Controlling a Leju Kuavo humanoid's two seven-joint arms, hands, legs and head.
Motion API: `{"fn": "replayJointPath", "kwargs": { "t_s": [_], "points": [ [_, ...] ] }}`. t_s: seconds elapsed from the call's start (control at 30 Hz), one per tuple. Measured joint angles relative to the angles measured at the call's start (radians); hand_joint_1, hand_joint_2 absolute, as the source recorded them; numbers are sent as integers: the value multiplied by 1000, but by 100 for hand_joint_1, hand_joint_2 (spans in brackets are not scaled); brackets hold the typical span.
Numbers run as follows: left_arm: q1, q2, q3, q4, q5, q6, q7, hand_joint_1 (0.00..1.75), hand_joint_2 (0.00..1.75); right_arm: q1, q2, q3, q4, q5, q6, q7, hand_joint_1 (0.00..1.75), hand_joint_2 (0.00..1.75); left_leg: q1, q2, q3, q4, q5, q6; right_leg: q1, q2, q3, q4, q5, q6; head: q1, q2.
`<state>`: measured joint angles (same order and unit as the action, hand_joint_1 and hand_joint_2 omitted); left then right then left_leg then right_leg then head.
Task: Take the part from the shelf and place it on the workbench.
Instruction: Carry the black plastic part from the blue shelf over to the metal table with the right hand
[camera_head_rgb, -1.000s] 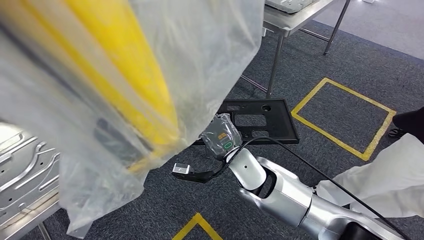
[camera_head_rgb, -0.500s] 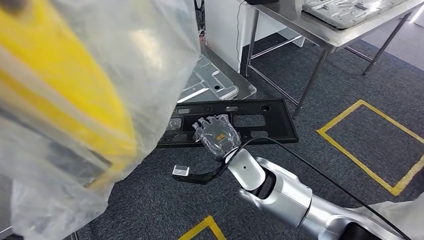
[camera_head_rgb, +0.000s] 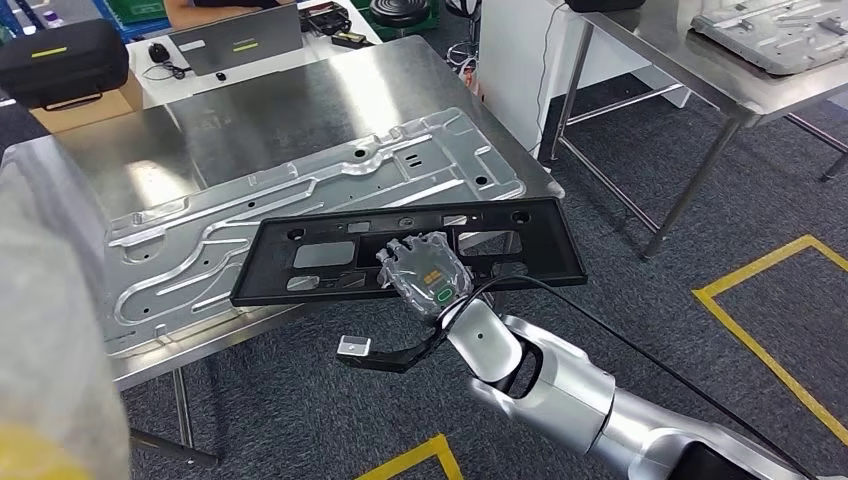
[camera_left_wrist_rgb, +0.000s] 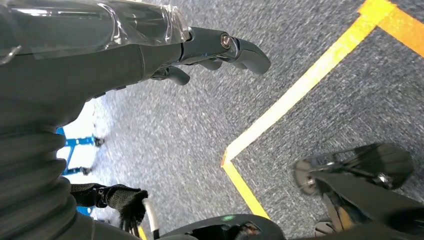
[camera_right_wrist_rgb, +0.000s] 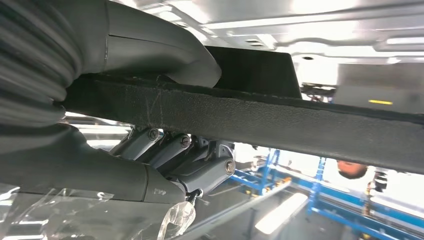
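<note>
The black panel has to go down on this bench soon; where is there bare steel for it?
Bare steel lies on the far half of the stainless workbench, between the stamped silver metal sheet and the grey laptop. The near half is crowded: the sheet covers it, and the black plastic frame panel in the right robot hand hangs above it.

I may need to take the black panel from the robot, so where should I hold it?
Take the black panel by its long edge or its free left end, coming from the side away from the right hand, which grips the near long edge. It is a thin flat frame with cutouts, held level over the workbench.
</note>
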<state>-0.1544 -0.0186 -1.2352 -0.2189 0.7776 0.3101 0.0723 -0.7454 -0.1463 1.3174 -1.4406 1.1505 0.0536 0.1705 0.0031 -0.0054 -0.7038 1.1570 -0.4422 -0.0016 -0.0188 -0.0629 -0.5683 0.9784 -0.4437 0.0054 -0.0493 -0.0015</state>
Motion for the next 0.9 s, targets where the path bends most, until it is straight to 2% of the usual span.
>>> {"fn": "replayJointPath", "kwargs": {
  "t_s": [0.07,0.1,0.13,0.2,0.27,0.33,0.37,0.4,0.43,0.47,0.5,0.53,0.57,0.6,0.63,0.7,0.73,0.8,0.83,0.9],
  "points": [
    [-1,2,1,1,4,0,0,0,175,-1,3,0,3,0,0,0,175,175,-9,40,71,-142,54,11,5,-19,11,0,-10,9,0,0],
    [-1,4,1,1,6,0,0,0,175,-2,4,1,4,0,-1,-1,175,175,-14,53,90,-180,64,18,8,-27,15,0,-14,14,0,0],
    [-1,5,1,1,6,0,0,0,175,-2,6,1,6,0,-1,-2,175,175,-18,55,95,-193,64,24,10,-35,17,0,-17,19,0,0],
    [2,5,2,1,6,-1,0,0,175,-2,12,2,9,0,-1,-4,175,175,-17,33,96,-196,65,35,10,-46,22,-1,-24,29,1,0],
    [3,2,2,1,6,-2,0,0,175,-3,17,2,12,0,-2,-5,175,175,-10,13,102,-202,67,47,6,-10,10,37,-50,37,2,0],
    [0,1,3,1,6,-2,0,0,175,-2,18,4,16,0,-2,-7,175,175,-6,-8,106,-203,67,57,4,42,-50,158,-107,40,3,0],
    [-1,0,4,1,6,-2,0,0,175,-2,18,5,19,0,-2,-9,175,175,-6,-21,106,-203,66,60,4,53,-91,230,-133,41,3,0],
    [-1,-1,4,1,6,-2,0,0,175,0,18,6,22,0,-2,-10,175,175,-5,-34,107,-203,65,61,5,57,-123,282,-144,42,4,0],
    [0,-2,5,1,6,-1,0,0,175,1,18,8,26,-1,-3,-11,175,175,-5,-48,108,-203,65,61,4,58,-140,297,-135,42,4,0],
    [1,-3,5,1,6,-1,0,0,175,2,18,8,29,-1,-3,-11,175,175,-4,-62,110,-202,64,60,4,60,-136,271,-107,42,4,0],
    [2,-3,6,1,6,-1,0,0,175,2,18,9,31,-1,-3,-12,175,175,-3,-77,113,-201,62,58,2,69,-114,209,-64,41,4,0],
    [2,-4,6,1,6,-1,0,0,175,2,19,9,33,-1,-3,-12,175,175,-2,-91,115,-200,59,55,-1,91,-84,132,-24,40,4,0],
    [2,-5,7,1,6,-1,0,0,175,2,19,9,35,-2,-3,-12,175,175,-2,-104,115,-198,56,50,-4,112,-57,67,5,38,4,0],
    [2,-5,7,1,5,-1,0,0,175,2,19,9,37,-3,-4,-12,175,175,-2,-115,114,-196,54,45,-5,128,-38,23,21,36,4,0],
    [2,-6,8,1,5,-1,0,0,175,2,19,9,39,-4,-4,-13,175,175,-1,-124,112,-196,53,39,-4,135,-30,5,22,33,4,0],
    [6,-6,10,1,5,-1,0,0,175,2,22,10,41,-6,-4,-13,175,175,3,-138,107,-196,51,28,0,116,-27,1,21,23,5,0],
    [8,-5,11,1,5,-1,1,0,175,2,23,10,43,-6,-4,-13,175,175,3,-126,102,-188,46,22,-1,106,-25,0,21,16,4,0],
    [8,-5,13,2,5,0,2,0,175,1,26,10,45,-6,-5,-13,175,175,1,-73,67,-118,9,10,-4,84,-20,-3,20,5,1,0],
    [6,-4,14,2,5,0,4,0,175,2,26,10,47,-7,-5,-13,175,175,1,-43,35,-52,-21,4,-3,74,-18,-3,17,1,-1,0],
    [4,-3,16,2,5,-1,11,0,175,6,26,10,51,-13,-4,-15,175,175,4,-20,-35,78,-67,-5,-1,54,-13,-3,11,-2,-2,0]
  ]
}}
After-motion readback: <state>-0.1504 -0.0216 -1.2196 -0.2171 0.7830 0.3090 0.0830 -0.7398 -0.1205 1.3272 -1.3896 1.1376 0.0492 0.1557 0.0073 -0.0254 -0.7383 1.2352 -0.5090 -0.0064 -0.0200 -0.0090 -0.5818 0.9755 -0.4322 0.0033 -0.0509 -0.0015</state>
